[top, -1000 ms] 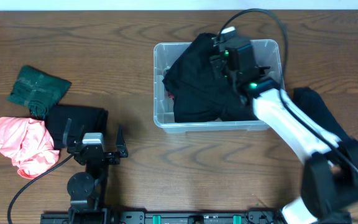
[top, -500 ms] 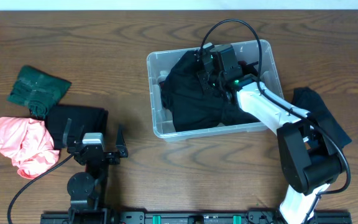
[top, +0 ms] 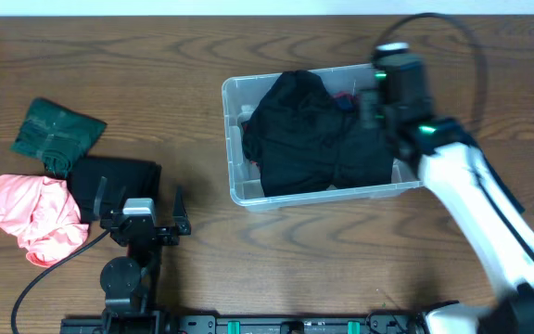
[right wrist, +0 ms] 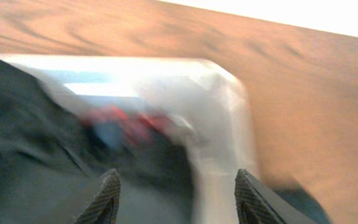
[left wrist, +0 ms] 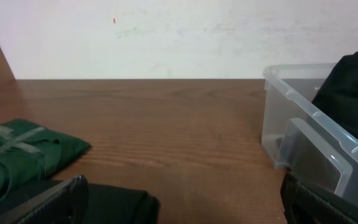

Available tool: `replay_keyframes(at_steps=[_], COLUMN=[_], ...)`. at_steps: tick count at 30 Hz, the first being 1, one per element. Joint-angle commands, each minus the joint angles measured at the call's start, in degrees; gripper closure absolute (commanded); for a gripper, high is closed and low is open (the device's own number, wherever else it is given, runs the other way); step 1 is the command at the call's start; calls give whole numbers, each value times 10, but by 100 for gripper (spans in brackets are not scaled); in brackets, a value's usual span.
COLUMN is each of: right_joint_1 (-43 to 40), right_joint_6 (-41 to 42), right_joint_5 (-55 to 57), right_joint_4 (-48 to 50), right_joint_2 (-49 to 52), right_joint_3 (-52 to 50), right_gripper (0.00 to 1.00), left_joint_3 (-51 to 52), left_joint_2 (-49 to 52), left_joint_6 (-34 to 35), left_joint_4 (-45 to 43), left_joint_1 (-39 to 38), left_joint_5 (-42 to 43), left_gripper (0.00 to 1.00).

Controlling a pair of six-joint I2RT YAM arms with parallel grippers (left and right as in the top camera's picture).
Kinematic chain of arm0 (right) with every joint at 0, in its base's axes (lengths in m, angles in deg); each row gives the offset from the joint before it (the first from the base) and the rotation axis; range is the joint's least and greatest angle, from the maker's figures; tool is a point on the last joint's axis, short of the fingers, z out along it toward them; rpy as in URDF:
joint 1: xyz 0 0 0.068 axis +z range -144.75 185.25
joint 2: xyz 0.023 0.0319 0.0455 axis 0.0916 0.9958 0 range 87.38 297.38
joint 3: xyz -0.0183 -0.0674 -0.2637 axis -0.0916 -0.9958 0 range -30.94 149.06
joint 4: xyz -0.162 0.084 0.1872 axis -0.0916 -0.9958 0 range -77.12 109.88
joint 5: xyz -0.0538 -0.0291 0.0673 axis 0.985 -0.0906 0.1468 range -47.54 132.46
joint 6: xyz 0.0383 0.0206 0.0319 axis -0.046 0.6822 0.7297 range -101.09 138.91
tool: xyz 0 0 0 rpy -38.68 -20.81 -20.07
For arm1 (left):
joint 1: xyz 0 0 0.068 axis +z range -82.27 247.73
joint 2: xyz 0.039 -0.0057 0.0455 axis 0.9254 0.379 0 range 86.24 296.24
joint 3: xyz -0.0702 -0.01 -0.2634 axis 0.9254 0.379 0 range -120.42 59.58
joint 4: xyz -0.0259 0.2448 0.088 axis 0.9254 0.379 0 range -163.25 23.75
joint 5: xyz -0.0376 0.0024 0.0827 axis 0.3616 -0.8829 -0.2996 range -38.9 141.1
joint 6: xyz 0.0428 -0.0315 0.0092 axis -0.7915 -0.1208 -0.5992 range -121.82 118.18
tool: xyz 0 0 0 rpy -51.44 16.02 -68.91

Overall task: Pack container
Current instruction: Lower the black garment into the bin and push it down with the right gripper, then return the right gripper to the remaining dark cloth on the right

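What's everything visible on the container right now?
The container is a clear, colourless rectangular plastic bin with rounded corners and a thick rim, upright on the wooden table, slightly skewed. A black garment fills most of it, with red and blue items showing at the far side. The open right gripper hovers over its far right corner; contact unclear.

Overhead straight down on table [top: 156, 56]. Left wrist low, facing wall [left wrist: 166, 31]; right wrist close. All share the container [top: 235, 158].
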Motion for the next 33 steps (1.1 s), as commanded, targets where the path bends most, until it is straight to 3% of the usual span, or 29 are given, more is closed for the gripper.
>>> replay_keyframes(at_steps=[1,6,10,22,33], right_joint_1=[-36,-118,-183,-240,-244], right_joint_6=[56,35,17,-193,-260], right_joint_5=[74,89,84,31,6], right_joint_4=[-86,-231,-271,-214,-95], right_joint_2=[-37,-45,-43,-29,90], right_joint_3=[-3,-9,-41,-168,-192], right_gripper=[39,26,19,17,20], left_joint_3=[8,8,8,8,8], left_joint_2=[0,0,0,0,0], left_joint_6=[-8,-8,-8,-8,-8], left_joint_4=[22,22,22,22,22], left_joint_1=[3,3,3,3,3], left_joint_5=[2,2,2,2,2], left_gripper=[2,2,2,2,2])
